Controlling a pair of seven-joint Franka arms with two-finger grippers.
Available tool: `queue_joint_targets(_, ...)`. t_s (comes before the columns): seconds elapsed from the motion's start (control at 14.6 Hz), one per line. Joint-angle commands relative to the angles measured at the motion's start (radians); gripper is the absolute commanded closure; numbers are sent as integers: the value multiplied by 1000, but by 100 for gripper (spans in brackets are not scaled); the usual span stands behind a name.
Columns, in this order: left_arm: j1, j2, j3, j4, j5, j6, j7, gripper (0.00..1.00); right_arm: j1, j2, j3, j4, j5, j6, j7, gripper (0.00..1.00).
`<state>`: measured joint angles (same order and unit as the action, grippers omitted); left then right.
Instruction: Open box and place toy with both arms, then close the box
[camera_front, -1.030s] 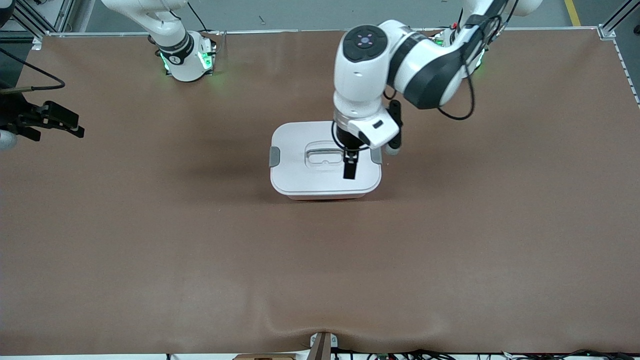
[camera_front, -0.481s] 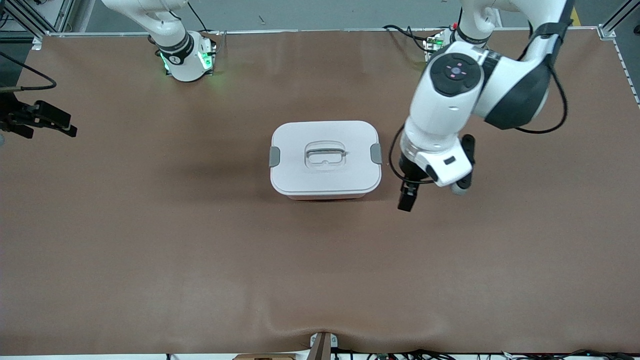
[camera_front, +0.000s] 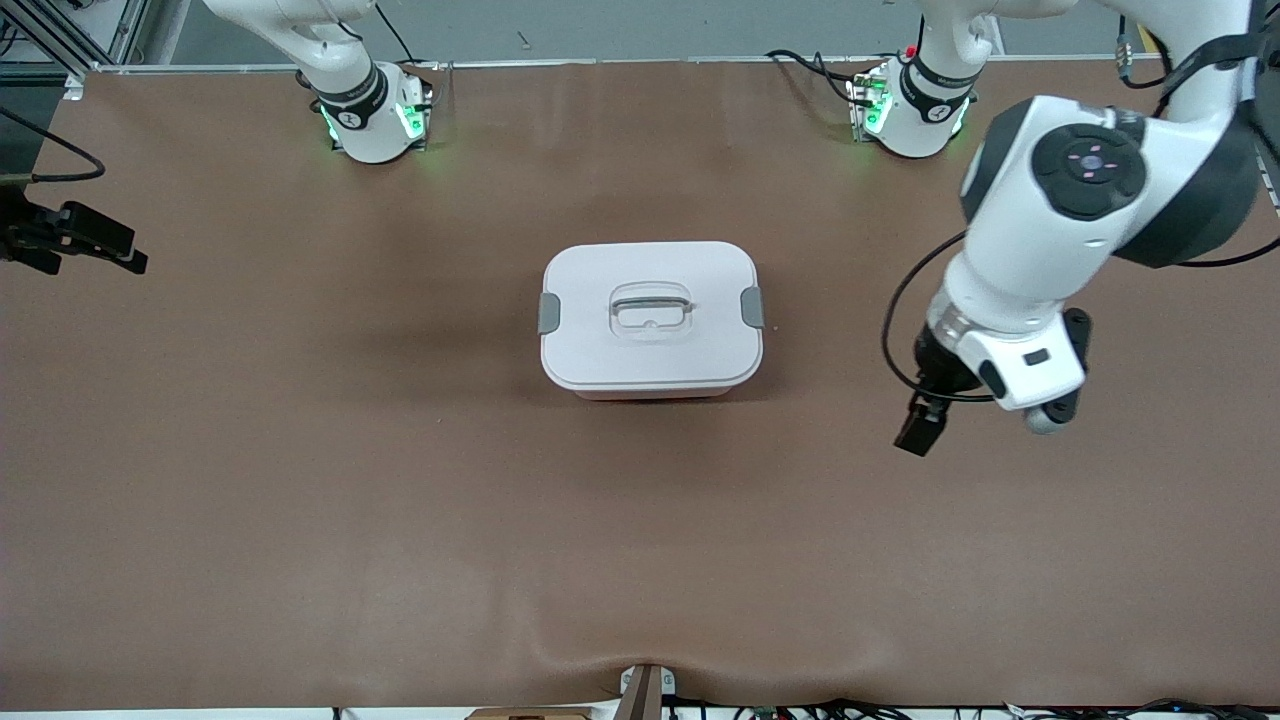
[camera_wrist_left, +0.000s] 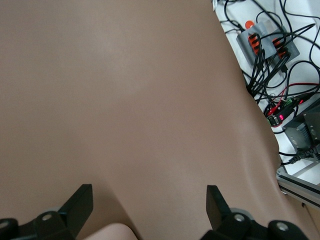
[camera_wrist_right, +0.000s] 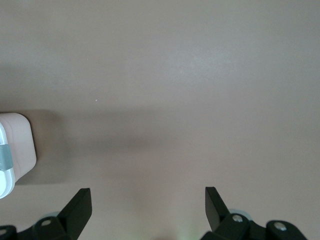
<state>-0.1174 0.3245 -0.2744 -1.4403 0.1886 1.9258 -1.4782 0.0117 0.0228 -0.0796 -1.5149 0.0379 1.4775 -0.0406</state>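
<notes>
The box (camera_front: 651, 318) stands in the middle of the table with its white lid on and both grey clips (camera_front: 549, 313) at its sides. The toy is not in view. My left gripper (camera_front: 919, 431) hangs open and empty over bare table, between the box and the left arm's end of the table. In the left wrist view its jaws (camera_wrist_left: 149, 196) stand wide apart over brown mat. My right gripper (camera_front: 122, 250) is open and empty at the right arm's end of the table. The right wrist view (camera_wrist_right: 147, 197) shows a corner of the box (camera_wrist_right: 15, 147) some way off.
A brown mat (camera_front: 400, 500) covers the whole table. Cables and a power strip (camera_wrist_left: 267, 42) lie off the table's edge in the left wrist view. A small bracket (camera_front: 645, 685) sits at the table edge nearest the front camera.
My left arm has swung away from above the box lid toward its own end of the table. My right gripper has drifted slightly farther from the box. The box has not moved.
</notes>
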Motion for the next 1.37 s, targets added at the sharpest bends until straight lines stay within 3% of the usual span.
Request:
queue_joint_targets(0.0,51,-56,3,-8,-57,-71,203,0,-10,-4,14,10,-10,-14,25,0)
queue_joint_targets(0.62,84,-169,92,-8,-103,-243,613,0,-6,-4,15,9,-9,-16,24,0)
queue_joint_targets(0.82,81,-209,211,-8,-295,-303,819,0,-7,-4,15,9,-10,-16,22,0)
queue_joint_targets(1.03,79,-237,290,-9,-325,-352,1066,0,-6,-4,15,9,-10,-16,21,0)
queue_joint_targets(1.3,76,-298,293,-9,-307,-408,1090,0,-6,-4,15,9,-10,-14,21,0)
